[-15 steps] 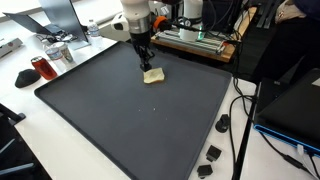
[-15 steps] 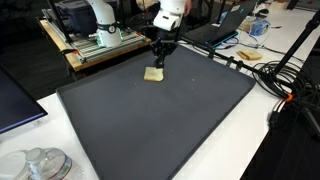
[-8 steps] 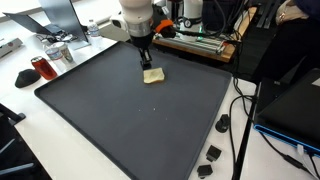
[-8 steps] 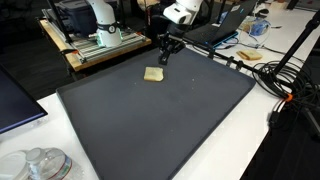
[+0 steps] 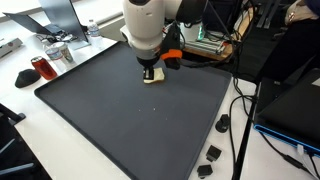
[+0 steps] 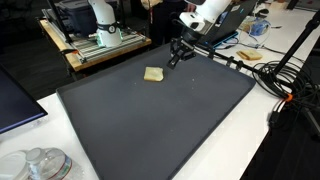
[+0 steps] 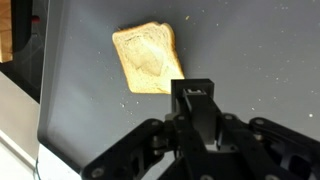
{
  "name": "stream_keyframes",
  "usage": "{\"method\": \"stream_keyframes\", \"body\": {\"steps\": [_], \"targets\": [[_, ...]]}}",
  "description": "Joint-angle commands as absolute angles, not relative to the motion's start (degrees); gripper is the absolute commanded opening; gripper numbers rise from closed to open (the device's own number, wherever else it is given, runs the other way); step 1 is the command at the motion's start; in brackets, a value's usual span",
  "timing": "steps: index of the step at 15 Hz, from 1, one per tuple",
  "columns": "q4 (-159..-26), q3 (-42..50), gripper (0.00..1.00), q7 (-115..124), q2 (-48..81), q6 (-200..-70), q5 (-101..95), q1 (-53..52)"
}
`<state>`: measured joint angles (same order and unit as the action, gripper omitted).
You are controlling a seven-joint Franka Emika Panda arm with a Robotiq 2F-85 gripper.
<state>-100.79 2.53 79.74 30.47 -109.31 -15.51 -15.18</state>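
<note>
Above the far part of the dark mat (image 6: 150,125), the tool (image 6: 178,55) hangs from the white arm with its jaws drawn narrow and a black block-like thing between them; the wrist view shows the black fingers (image 7: 192,92) closed on it. Near the tool but apart from it lies the slice of bread (image 6: 153,74), flat on the mat, pale with a browner crust; in the wrist view the slice (image 7: 148,58) sits just beyond the fingertips, turned at a slant, not touched by them. In an exterior view the arm's white body covers much of the scene, so that the tool (image 5: 150,68) and the bread (image 5: 152,79) show only partly beneath it; whether they meet cannot be told from there.

Round the mat runs the white counter (image 5: 30,150); a red can (image 5: 40,68) stands on it just off one edge of the mat; a few small black pieces (image 5: 213,153) lie off another edge; in an exterior view, black cables (image 6: 278,78) trail over the counter beside the mat.
</note>
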Motion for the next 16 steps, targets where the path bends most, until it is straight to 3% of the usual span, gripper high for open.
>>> {"method": "stream_keyframes", "body": {"steps": [1, 6, 7, 16], "targets": [[-99.1, 2.1, 0.21, 83.1, 31.6, -107.8, -16.6, -15.6], [-95.5, 2.5, 0.21, 87.6, 34.2, -105.4, -17.8, -17.3], [-95.4, 2.6, 0.05, 87.6, 34.2, -105.4, -17.9, -17.2], [-88.7, 3.2, 0.05, 103.8, 36.6, -92.0, -21.5, -20.9]]}}
